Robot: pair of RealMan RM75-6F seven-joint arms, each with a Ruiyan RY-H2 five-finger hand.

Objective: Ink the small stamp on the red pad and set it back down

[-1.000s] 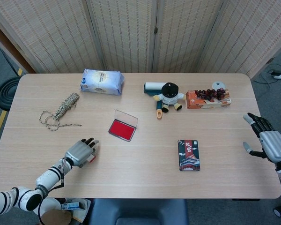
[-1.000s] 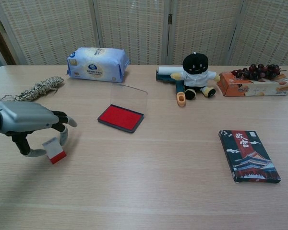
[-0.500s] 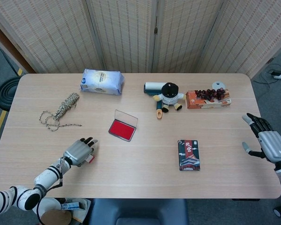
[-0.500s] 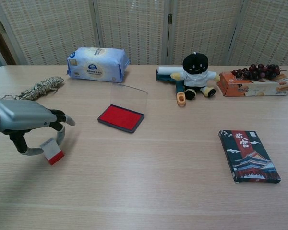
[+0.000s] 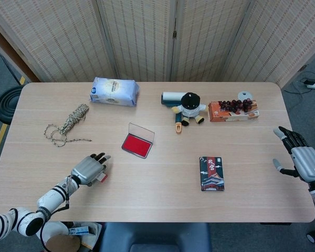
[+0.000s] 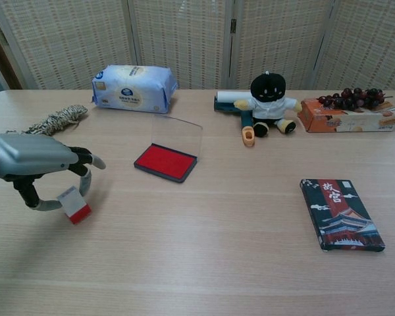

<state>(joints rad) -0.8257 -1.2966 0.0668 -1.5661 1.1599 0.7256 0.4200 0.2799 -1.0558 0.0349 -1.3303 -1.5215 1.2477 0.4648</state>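
I judge the small stamp (image 6: 74, 204) to be a light, stiff little block with a red base that could tip or twist between the fingertips, so I want to take it by its two flat sides near the top, clear of the inking face. It sits tilted near the bench (image 6: 204, 250), well short of the open red pad (image 6: 166, 161), and my left robot hand (image 6: 36, 168) arches over it, apparently pinching it (contact hard to confirm). My right robot hand (image 5: 299, 157) hangs empty, fingers spread, off the bench's far right edge.
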